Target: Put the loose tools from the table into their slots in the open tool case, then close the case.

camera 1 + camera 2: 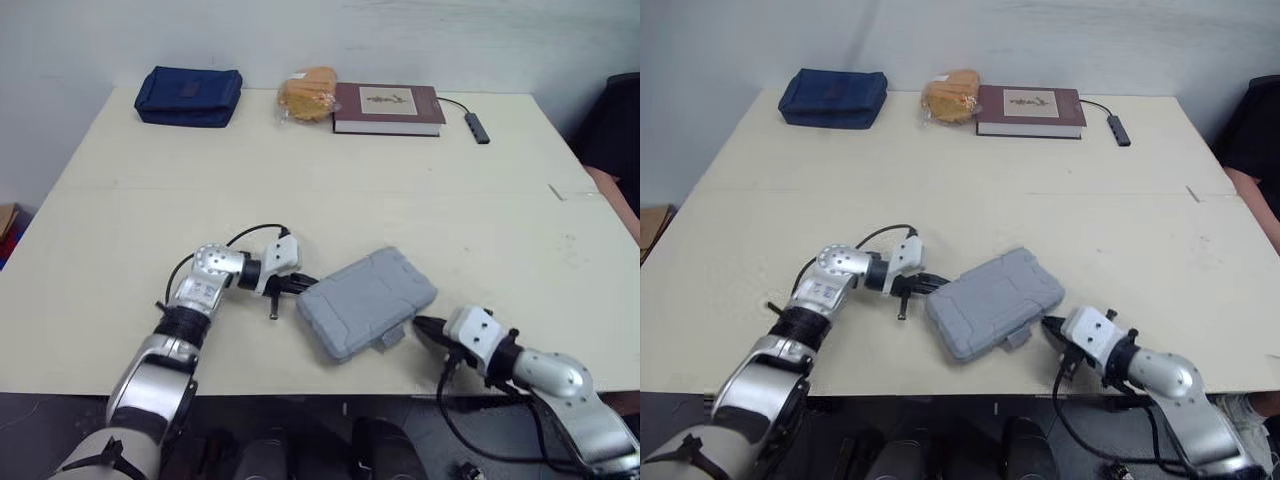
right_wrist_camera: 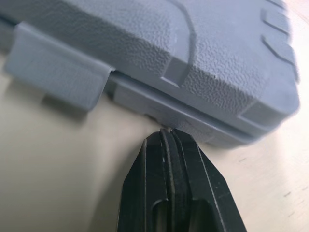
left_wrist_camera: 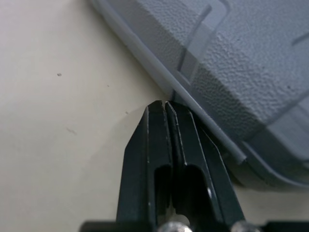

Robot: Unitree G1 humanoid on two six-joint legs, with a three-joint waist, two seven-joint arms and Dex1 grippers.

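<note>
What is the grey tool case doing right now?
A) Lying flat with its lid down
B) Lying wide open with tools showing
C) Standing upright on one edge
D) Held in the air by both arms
A: the grey tool case lies flat on the table with its lid down, the left gripper and right gripper at opposite edges of it, both shut.

Head stereo pair looking down over table (image 1: pixel 300 190), wrist cameras close against case (image 1: pixel 366 302)

You were in an office-like room: a pale worktop (image 1: pixel 300 190) stood against a white wall (image 1: pixel 300 35), a book (image 1: pixel 388 108) and USB hub (image 1: pixel 479 128) at its far edge.
</note>
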